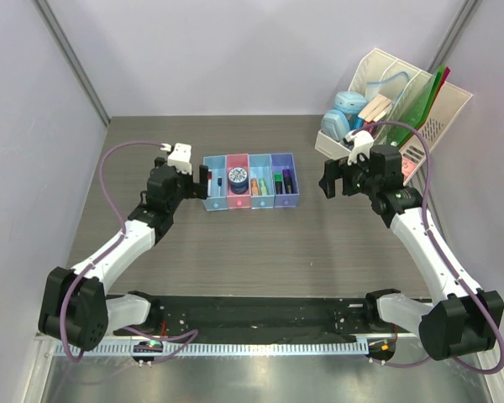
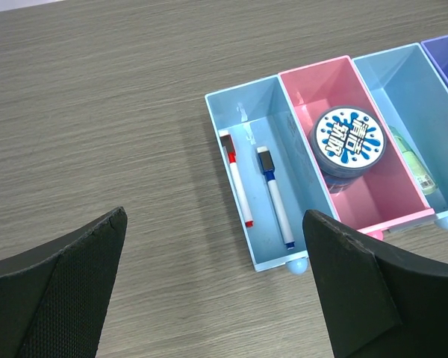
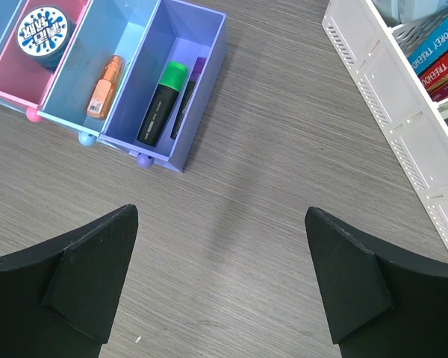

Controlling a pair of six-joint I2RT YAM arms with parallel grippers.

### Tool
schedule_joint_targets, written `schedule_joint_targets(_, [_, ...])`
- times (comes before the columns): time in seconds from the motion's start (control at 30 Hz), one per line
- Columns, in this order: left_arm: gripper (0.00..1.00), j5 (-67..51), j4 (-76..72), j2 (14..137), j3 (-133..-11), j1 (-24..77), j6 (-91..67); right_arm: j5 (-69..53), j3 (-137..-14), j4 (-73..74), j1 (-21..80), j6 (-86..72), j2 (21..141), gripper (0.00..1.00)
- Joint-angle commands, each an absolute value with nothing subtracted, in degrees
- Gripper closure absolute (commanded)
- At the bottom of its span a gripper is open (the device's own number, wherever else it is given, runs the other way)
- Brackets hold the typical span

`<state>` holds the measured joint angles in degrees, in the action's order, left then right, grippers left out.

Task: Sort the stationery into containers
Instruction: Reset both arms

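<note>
Four joined containers (image 1: 250, 155) stand in a row at mid-table. In the left wrist view the light blue one (image 2: 254, 127) holds two white markers, one red-capped (image 2: 237, 186) and one blue-capped (image 2: 276, 198). The pink one (image 2: 373, 198) holds a round blue roll (image 2: 349, 140). In the right wrist view an orange highlighter (image 3: 105, 87) lies in the second light blue tray (image 3: 127, 45), and a green highlighter (image 3: 163, 103) and a purple one (image 3: 187, 97) lie in the purple tray (image 3: 209, 52). My left gripper (image 1: 204, 183) (image 2: 215, 214) is open at the row's left end. My right gripper (image 1: 326, 178) (image 3: 221, 211) is open and empty right of the row.
A large white slanted file rack (image 1: 420, 101) (image 3: 388, 97) with books and folders stands at the back right, close behind my right gripper. Pale walls close in the table on the left, back and right.
</note>
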<state>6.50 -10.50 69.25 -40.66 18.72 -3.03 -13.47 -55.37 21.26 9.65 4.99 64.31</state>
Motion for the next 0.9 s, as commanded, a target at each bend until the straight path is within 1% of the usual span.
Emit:
schedule_joint_targets(0.0, [0.00,5.8,-14.2,69.2,-40.1,18.5,-3.9,-12.2,-55.5,18.2,9.9,3.6,62.7,0.00])
schedule_joint_targets(0.87, [0.00,5.2,-15.6,68.7,-38.6,18.5,-2.9,-12.7,-55.2,17.8,9.9,3.3,62.2,0.00])
